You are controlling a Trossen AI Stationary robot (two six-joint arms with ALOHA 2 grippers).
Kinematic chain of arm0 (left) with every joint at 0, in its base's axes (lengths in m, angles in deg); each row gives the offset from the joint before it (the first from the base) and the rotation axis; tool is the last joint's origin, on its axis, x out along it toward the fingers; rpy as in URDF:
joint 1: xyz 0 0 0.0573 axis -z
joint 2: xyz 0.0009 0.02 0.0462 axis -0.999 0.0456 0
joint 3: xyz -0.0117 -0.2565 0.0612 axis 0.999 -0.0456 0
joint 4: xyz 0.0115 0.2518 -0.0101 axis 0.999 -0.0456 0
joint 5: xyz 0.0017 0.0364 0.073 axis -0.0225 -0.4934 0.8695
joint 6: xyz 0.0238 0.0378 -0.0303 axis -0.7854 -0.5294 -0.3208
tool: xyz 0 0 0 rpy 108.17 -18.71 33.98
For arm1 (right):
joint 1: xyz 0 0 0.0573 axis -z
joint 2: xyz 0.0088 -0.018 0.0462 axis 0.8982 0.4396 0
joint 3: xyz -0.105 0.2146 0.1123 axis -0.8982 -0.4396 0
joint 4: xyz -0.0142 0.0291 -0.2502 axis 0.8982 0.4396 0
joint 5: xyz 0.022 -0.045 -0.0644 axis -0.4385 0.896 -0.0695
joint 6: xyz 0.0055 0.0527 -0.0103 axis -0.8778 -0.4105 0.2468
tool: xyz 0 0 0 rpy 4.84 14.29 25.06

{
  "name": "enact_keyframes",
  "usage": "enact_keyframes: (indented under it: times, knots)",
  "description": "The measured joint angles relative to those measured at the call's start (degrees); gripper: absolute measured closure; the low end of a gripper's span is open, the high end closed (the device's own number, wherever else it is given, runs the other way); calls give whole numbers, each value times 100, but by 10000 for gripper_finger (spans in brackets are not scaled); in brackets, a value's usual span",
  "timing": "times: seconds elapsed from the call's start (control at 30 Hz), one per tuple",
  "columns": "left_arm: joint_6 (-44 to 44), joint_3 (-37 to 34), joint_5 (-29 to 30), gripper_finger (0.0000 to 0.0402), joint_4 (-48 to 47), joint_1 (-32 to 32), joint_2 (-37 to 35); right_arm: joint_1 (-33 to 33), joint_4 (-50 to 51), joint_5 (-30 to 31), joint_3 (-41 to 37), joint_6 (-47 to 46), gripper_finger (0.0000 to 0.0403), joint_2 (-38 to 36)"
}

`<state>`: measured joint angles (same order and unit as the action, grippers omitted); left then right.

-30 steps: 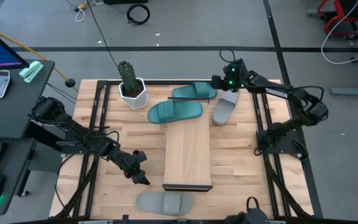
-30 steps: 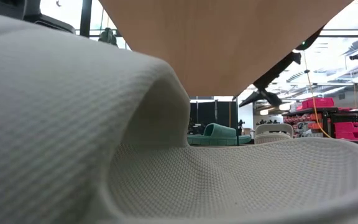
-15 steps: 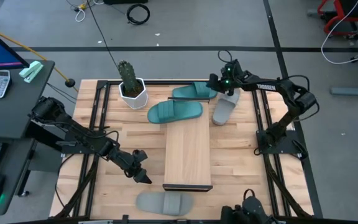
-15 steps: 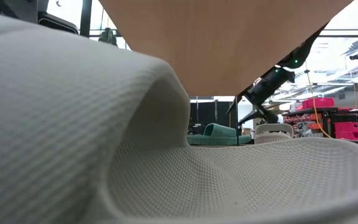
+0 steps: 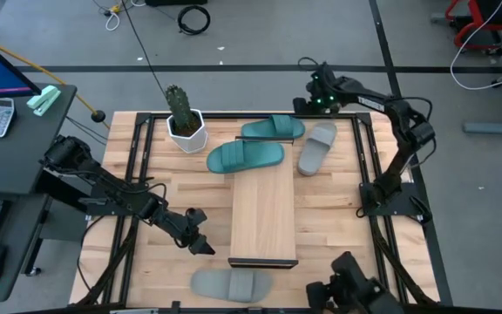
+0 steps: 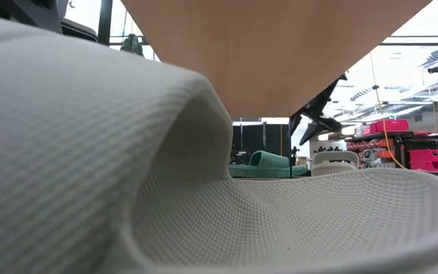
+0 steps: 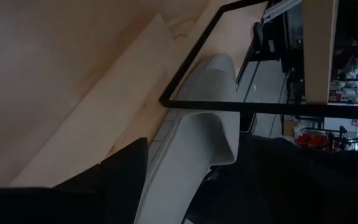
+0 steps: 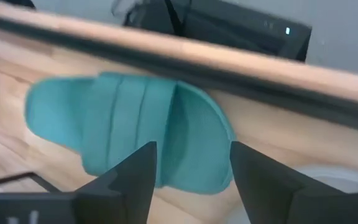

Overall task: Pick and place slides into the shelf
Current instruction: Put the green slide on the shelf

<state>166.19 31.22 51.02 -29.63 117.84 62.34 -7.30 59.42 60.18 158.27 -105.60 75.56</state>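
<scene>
Now the right gripper (image 5: 308, 103), fingers part open and empty, hovers at the table's (image 5: 146, 187) upper edge, beside a teal slide (image 5: 273, 129); the left gripper's (image 5: 200, 247) opening I cannot tell.

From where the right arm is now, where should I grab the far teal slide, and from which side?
Take the far teal slide across its wide strap, coming straight down from above. It lies flat, sole down, lengthwise along the table's far edge, and the strap arches over the footbed, giving the fingers a raised band to close on. The right tool hovers open near its toe end, beside the grey slide.
</scene>
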Motion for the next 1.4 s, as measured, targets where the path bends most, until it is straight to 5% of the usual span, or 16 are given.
enact_keyframes:
  times: [0.87, 1.03, 1.4]
  knots:
    - [222, 0, 343, 120, -2, -2, 0, -20, 170, 21, 122, 428, 195, 1320]
    - [247, 0, 394, 120, -2, -2, 0, -82, -27, 0, 119, 386, 232, 1355]
    - [349, 0, 498, 120, -3, -2, -2, -81, -263, 16, 115, 674, 379, 1353]
